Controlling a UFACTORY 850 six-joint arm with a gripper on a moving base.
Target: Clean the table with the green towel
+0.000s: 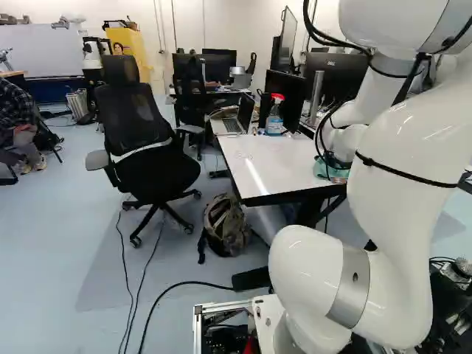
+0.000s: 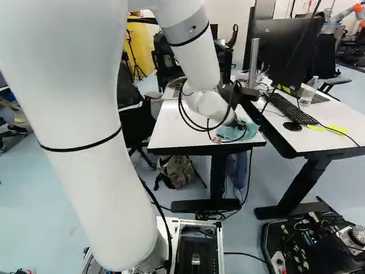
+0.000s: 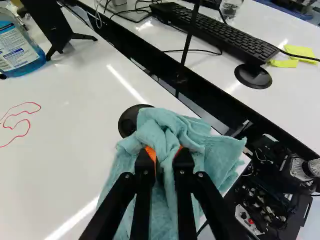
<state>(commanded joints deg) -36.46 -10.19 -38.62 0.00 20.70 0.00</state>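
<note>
We count 1 green towel (image 3: 162, 131), clamped between the 2 fingers of our gripper (image 2: 242, 124); its folds spread around and under the fingertips, at a corner of the white table (image 3: 65, 130). 1 round black disc (image 3: 130, 120) sits on the tabletop just ahead of our fingers, right beside the towel, in the way. To the side of our gripper, on the same top, we see 1 red scribble (image 3: 22, 120). Farther ahead on that side stands 1 spray bottle (image 3: 19, 52), near 1 black stand (image 3: 56, 25). Across the gap from our gripper, the 2nd desk (image 3: 295, 100) carries 1 keyboard (image 3: 215, 35), 1 cable grommet (image 3: 253, 76) and 2 yellow notes (image 3: 300, 51).
</note>
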